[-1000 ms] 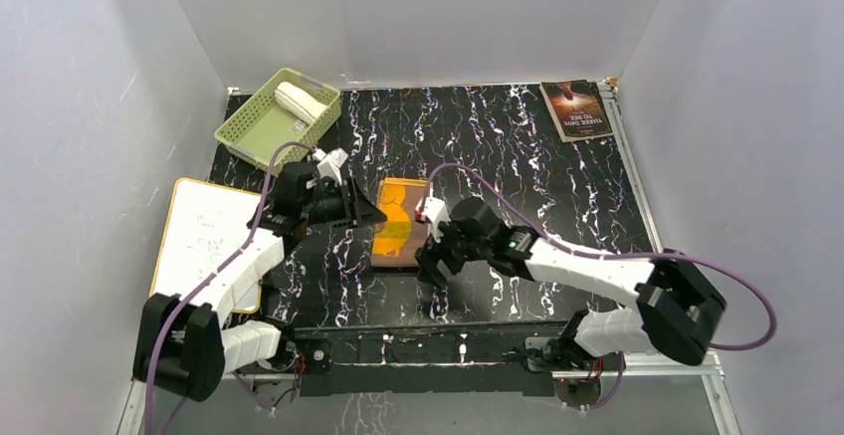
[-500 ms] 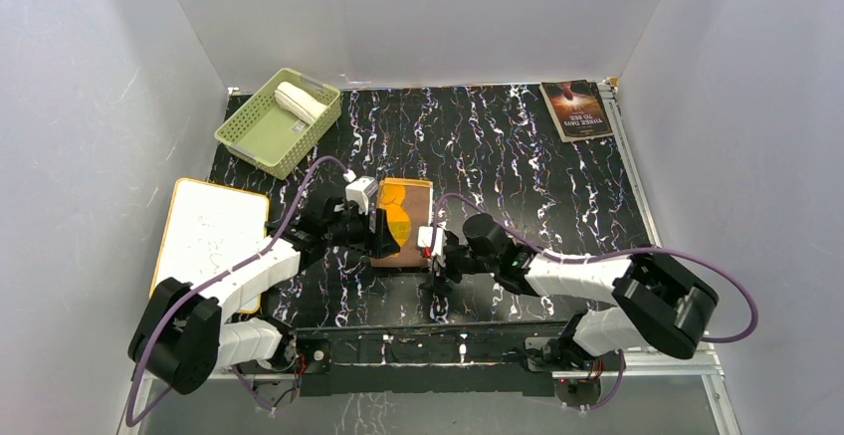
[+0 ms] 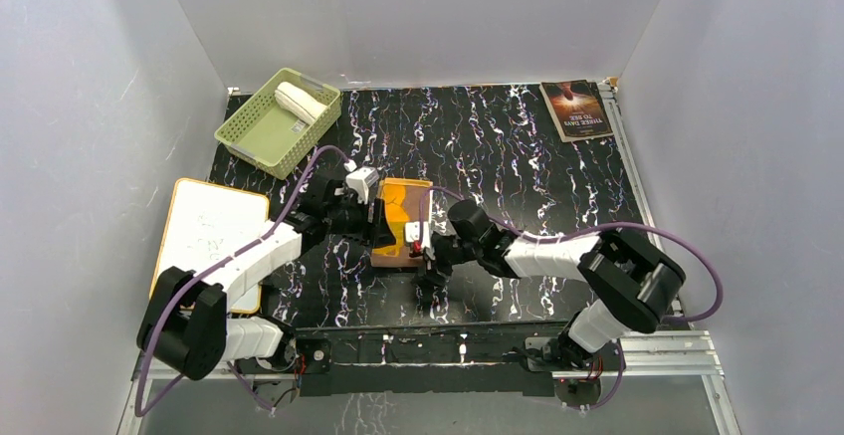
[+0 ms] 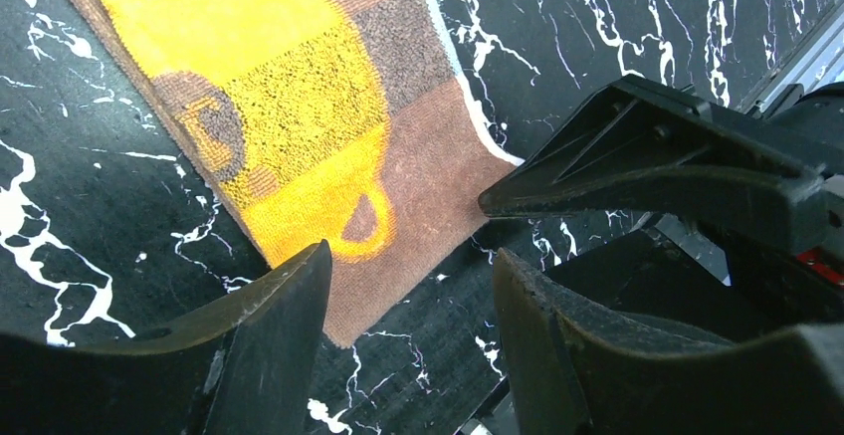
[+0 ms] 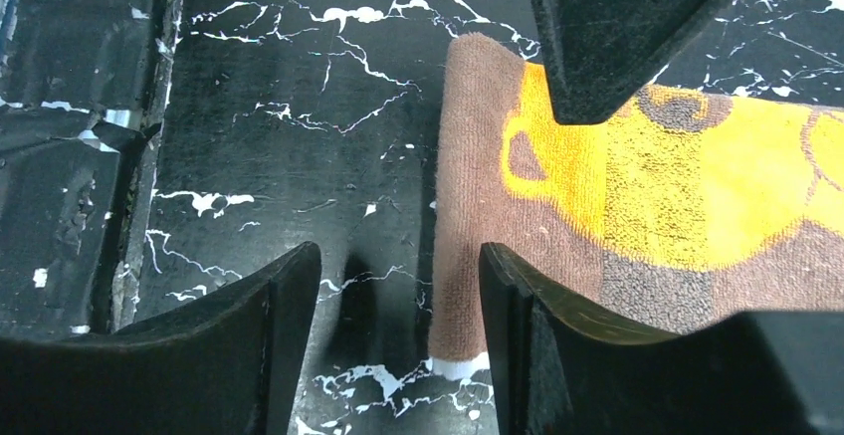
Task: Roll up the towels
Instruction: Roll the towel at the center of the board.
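Flat and unrolled at the near middle of the counter [image 3: 518,156]: yellow towel [image 3: 408,206], brown border along the end toward the arms.

Rolled up and lying in the green basket [image 3: 249,134] at the far left corner: white towel [image 3: 298,102]; well apart from both arms.

Low over the yellow towel's near left corner: left claw [image 4: 410,261], about half open; corner of the brown border lying between the two fingers [image 4: 269,335], closer to the left one; nothing pinched; cannot tell whether either finger touches the cloth.

Low at the same towel's near edge, toward its right end: right claw [image 5: 398,251], also about half open; one finger [image 5: 557,355] just beside the brown border, the other over bare counter on the side of the front rail; nothing gripped; contact with the cloth not clear.

Both claws close together, facing each other along that near edge; one finger of each visible in the other's wrist view.

Farther out: book [image 3: 575,108] at the far right corner; white board [image 3: 204,241] left of the counter, beside the left arm.
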Motion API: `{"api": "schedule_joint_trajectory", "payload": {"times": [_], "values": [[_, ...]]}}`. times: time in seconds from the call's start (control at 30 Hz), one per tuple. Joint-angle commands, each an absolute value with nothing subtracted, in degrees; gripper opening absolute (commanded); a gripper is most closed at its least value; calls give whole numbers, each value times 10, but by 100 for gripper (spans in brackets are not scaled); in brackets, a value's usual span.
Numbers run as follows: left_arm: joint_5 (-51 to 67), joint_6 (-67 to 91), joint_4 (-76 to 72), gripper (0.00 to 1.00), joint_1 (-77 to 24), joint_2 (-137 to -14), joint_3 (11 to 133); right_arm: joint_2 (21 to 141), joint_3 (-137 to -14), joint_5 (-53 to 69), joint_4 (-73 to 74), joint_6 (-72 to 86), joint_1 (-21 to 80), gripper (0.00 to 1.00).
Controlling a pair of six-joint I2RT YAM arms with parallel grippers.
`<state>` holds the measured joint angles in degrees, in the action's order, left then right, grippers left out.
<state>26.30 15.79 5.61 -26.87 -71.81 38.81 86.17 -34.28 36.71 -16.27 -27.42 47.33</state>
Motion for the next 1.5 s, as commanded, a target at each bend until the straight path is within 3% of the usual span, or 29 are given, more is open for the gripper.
{"api": "schedule_joint_trajectory", "payload": {"times": [0.0, 0.27, 0.83, 1.1, 1.23, 1.47], "values": [[299, 145, 106, 57, -251, -740, 430, 890, -389, 391, -161, -296, 471, 56], [393, 198, 133, 51, -151, -739, 432, 939, -434, 420, -171, -290, 471, 51], [429, 185, 165, 50, -138, -719, 434, 1017, -516, 429, -94, -322, 471, 34], [440, 170, 179, 50, -133, -717, 438, 1054, -572, 429, -23, -325, 453, 5], [450, 166, 185, 50, -130, -711, 439, 1069, -598, 461, 9, -315, 432, 0], [490, 173, 161, 50, -130, -716, 431, 1119, -664, 568, 81, -297, 383, 0]]}}
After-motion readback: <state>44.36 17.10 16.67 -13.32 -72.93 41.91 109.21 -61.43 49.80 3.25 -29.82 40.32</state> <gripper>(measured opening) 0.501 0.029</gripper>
